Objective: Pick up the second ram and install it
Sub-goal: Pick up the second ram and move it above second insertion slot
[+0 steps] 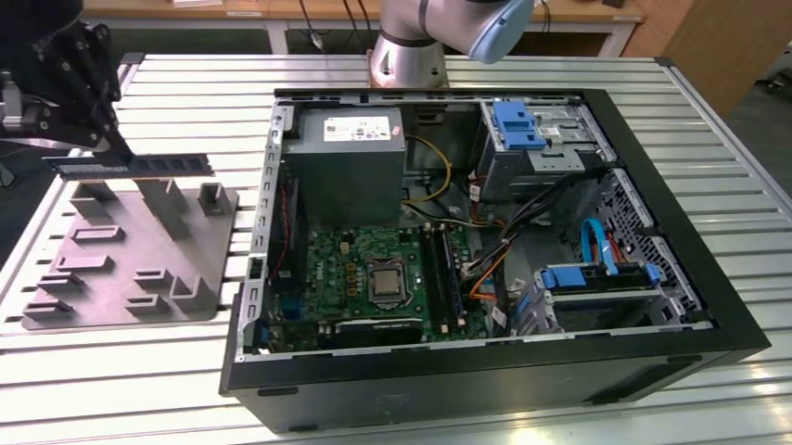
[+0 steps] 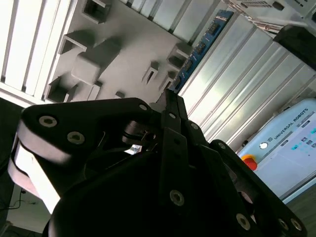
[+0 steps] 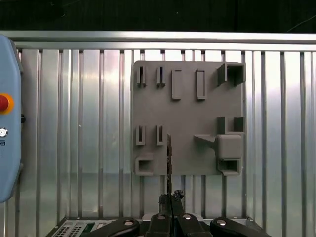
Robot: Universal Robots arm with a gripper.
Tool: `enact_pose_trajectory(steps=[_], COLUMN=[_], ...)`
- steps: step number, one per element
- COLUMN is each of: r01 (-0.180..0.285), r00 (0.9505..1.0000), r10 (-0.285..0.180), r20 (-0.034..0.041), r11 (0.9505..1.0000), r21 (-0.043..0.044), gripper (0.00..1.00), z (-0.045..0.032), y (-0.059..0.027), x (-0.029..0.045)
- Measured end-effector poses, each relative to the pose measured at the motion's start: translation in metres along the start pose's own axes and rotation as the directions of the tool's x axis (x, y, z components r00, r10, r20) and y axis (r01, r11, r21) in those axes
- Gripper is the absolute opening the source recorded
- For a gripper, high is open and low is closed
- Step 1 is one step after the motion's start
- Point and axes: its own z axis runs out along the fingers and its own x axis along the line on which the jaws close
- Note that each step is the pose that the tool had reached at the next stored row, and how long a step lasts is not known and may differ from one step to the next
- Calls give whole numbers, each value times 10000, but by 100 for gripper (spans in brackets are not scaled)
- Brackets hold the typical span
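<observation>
The black gripper of the arm is closed on the second ram, a long, thin, flat memory stick with a dark blue board and a row of black chips. In the exterior view the stick lies horizontal, on its edge, and the fingers clamp it near its middle. It hangs high above the table, clear of the upright posts at the far part of the grey plastic fixture plate. In the first wrist view the second ram is seen edge-on as a thin dark line from the gripper across the edge of the fixture plate. In the second wrist view the blue board runs away from the gripper, beside the fixture plate. The plate rests on a slatted aluminium table. At the exterior view's right stands an open black computer case, well apart from the stick, with a green motherboard and its long black slots inside. A pale blue control pendant with a red button lies on the table.
</observation>
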Motion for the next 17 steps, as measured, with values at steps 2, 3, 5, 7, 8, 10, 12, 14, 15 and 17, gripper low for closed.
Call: enact_pose_trajectory(steps=[2, 3, 5, 7, 8, 10, 12, 14, 15, 17], r01=[0, 0, -1, -1, 0, 0, 0, -1, 0, -1], r00=[10000, 10000, 10000, 10000, 10000, 10000, 10000, 10000, 10000, 10000], r10=[0, 0, 1, 1, 0, 0, 0, 1, 0, 1], r20=[0, 0, 1, 1, 0, 0, 1, 1, 1, 1], r11=[10000, 10000, 10000, 10000, 10000, 10000, 10000, 10000, 10000, 10000], r21=[0, 0, 1, 1, 0, 0, 1, 1, 0, 0], gripper=[11, 11, 11, 11, 11, 11, 11, 11, 11, 11], z=[-2, -3, -3, -3, -4, -5, -5, -6, -6, -8], y=[-214, -245, -309, -369, -400, -463, -533, -595, -632, -758], x=[-3, -3, -4, -5, -5, -6, -7, -8, -8, -10])
